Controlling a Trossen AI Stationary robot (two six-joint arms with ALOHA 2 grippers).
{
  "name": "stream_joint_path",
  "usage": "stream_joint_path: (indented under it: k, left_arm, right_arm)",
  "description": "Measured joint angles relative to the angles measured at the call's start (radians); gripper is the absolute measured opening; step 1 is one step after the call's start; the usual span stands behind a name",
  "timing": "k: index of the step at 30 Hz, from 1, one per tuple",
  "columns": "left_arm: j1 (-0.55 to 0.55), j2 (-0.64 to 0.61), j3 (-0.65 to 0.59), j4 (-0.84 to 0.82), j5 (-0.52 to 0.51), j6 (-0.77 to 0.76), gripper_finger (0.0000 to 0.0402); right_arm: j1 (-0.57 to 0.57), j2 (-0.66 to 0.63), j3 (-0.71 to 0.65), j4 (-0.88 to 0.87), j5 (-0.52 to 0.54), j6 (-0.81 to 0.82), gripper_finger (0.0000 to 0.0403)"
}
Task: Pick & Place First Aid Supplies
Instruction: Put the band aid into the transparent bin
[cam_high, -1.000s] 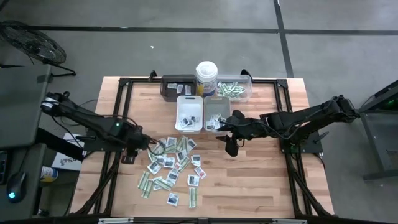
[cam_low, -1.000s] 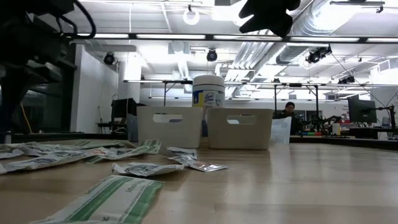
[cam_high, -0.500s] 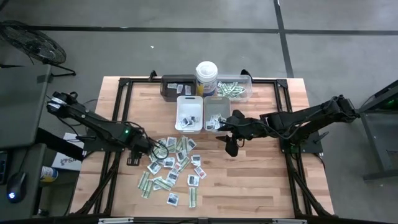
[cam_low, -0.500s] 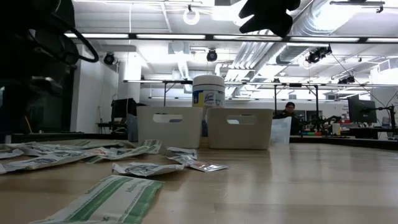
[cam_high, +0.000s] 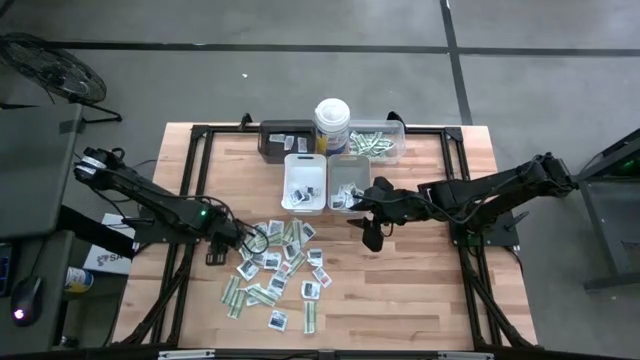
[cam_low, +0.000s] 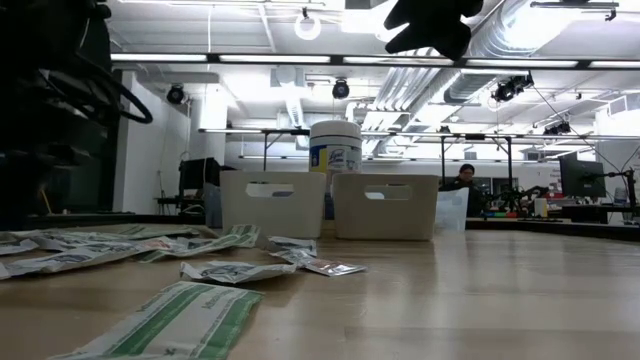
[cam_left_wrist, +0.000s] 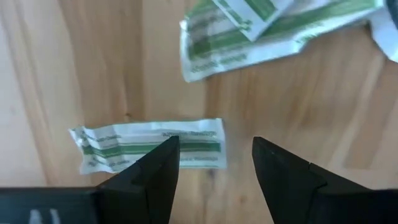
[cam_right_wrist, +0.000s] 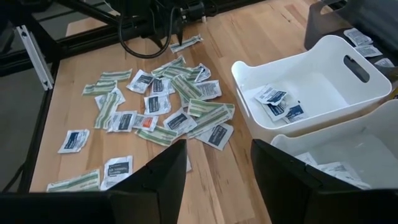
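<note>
The left hand (cam_left_wrist: 211, 180), fingers apart, hovers over a green-and-white strip packet (cam_left_wrist: 149, 145) lying flat on the wooden tabletop (cam_high: 420, 290), long axis crosswise to the fingers, at the packet pile's left-edge side. The right hand (cam_right_wrist: 217, 180) hangs apart near mid-tabletop.

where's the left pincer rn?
In the high view the left pincer sits at the left edge of the packet pile, open over a green-and-white strip lying on the table.
</note>
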Motion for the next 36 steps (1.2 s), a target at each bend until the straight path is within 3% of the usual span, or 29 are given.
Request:
stream_joint_path:
  k: [11,15,25,30,36]
  left_arm:
    - [0.0,-0.008,-0.122,0.096,0.011,-0.068,0.019]
    - [0.0,-0.007,-0.123,0.098,0.008,-0.078,0.0153]
    - [0.0,-0.005,-0.123,0.115,0.047,-0.084,0.0012]
    - [0.0,-0.005,-0.107,0.096,0.047,-0.095,0.0006]
    - [0.001,-0.005,0.009,0.027,-0.029,0.052,0.0001]
  right_arm:
    - [0.0,0.0,0.0,0.0,0.007,0.002,0.0174]
    - [0.0,0.0,0.0,0.003,0.008,0.009,0.0172]
    - [0.0,0.0,0.0,0.003,0.008,0.028,0.0173]
    - [0.0,0.0,0.0,0.003,0.007,0.028,0.0173]
    - [0.0,0.0,0.0,0.003,0.005,0.028,0.0174]
